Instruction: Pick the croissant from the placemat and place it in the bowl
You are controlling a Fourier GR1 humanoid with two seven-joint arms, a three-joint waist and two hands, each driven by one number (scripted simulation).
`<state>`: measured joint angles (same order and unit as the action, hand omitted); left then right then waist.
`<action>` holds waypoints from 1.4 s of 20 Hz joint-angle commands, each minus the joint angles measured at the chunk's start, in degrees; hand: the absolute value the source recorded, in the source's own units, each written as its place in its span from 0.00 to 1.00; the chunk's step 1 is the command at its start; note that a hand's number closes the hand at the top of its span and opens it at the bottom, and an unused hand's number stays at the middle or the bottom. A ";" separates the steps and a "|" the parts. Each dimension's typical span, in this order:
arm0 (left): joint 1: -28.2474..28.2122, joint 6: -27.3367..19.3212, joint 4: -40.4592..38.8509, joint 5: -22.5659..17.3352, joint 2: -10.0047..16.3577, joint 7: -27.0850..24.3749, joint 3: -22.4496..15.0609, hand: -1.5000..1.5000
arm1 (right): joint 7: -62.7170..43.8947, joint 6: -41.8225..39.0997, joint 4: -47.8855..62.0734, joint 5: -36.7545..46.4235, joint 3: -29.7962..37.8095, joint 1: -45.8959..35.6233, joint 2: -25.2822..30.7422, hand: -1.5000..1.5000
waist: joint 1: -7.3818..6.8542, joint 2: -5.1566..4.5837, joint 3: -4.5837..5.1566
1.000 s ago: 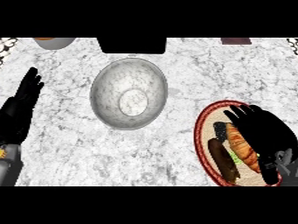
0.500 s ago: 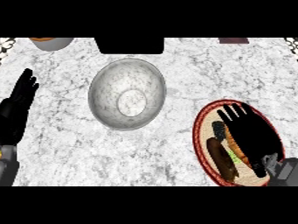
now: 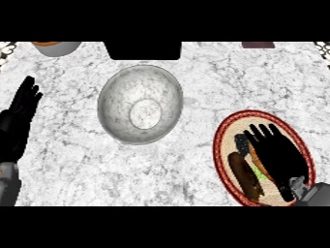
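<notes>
The croissant (image 3: 243, 175) lies on the oval red-rimmed placemat (image 3: 223, 137) at the right; only an orange edge shows. My right hand (image 3: 277, 156) lies flat on top of it, fingers straight and pointing away from me, covering most of it. The silver bowl (image 3: 140, 104) stands in the middle of the counter, holding nothing, well to the left of the placemat. My left hand (image 3: 16, 117) rests open at the left edge, fingers up.
A grey dish with an orange rim (image 3: 55, 47) sits at the back left. A black block (image 3: 142, 50) stands at the back centre and a small brown item (image 3: 258, 44) at the back right. Patterned wall strips flank the marble counter.
My right hand has drawn back toward me and lowered onto the croissant, its fingers now straighter. The left hand has shifted only slightly. Bowl and placemat have not moved.
</notes>
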<state>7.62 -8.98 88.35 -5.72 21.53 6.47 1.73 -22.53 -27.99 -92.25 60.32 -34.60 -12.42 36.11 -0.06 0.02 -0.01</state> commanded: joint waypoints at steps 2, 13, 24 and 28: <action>-0.70 -1.59 -0.86 3.86 -4.26 -1.58 -1.51 0.50 | 4.30 -1.90 4.36 2.48 3.36 -1.66 -2.34 0.00 | -0.04 -0.04 0.01; 2.13 2.20 -0.87 4.41 -3.76 0.93 2.68 0.50 | 4.18 5.33 13.44 13.34 4.09 0.70 -11.94 0.00 | -0.10 -0.05 0.00; 3.94 3.78 0.00 4.20 -3.67 4.38 3.99 0.50 | 17.46 6.78 22.13 11.84 8.26 -3.67 -11.11 1.00 | -0.16 -0.08 -0.01; 2.50 4.64 -3.86 4.83 -4.52 -1.70 4.82 0.50 | 18.90 9.58 25.29 13.55 10.38 -6.35 -11.79 1.00 | -0.18 -0.12 0.01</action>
<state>9.67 -4.88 86.85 -1.27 17.48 6.98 6.05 -6.73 -19.73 -71.79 73.13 -25.23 -16.77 24.93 -0.24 0.79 0.89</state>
